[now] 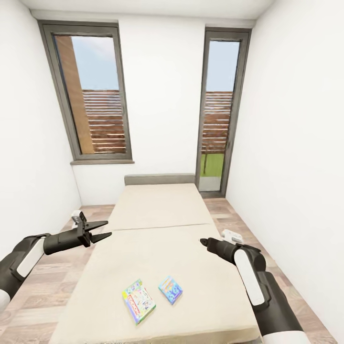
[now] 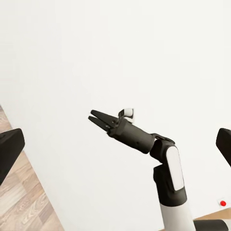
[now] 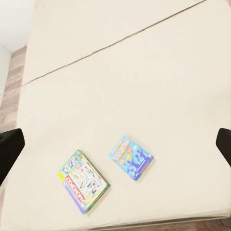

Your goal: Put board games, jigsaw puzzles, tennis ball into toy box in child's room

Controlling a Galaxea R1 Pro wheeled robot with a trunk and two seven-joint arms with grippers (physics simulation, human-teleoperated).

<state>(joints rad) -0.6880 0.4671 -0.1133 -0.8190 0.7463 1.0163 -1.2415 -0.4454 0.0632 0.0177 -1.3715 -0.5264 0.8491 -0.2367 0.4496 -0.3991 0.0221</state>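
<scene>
Head view: beige bed (image 1: 157,229) bears two board games (image 1: 138,301); left fingers (image 1: 98,224) parted, right fingers (image 1: 206,242) parted.

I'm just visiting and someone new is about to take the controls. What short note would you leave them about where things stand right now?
Left gripper: open, empty, held above the floor beside the bed.
Right gripper: open, empty, over the bed's right side.
Two board games lie flat near the foot of the bed, apart from each other: the white-green-red game and the smaller blue game.
Done: nothing picked up yet.
Left: grab both games and carry them to the toy box, then the other toys.
</scene>
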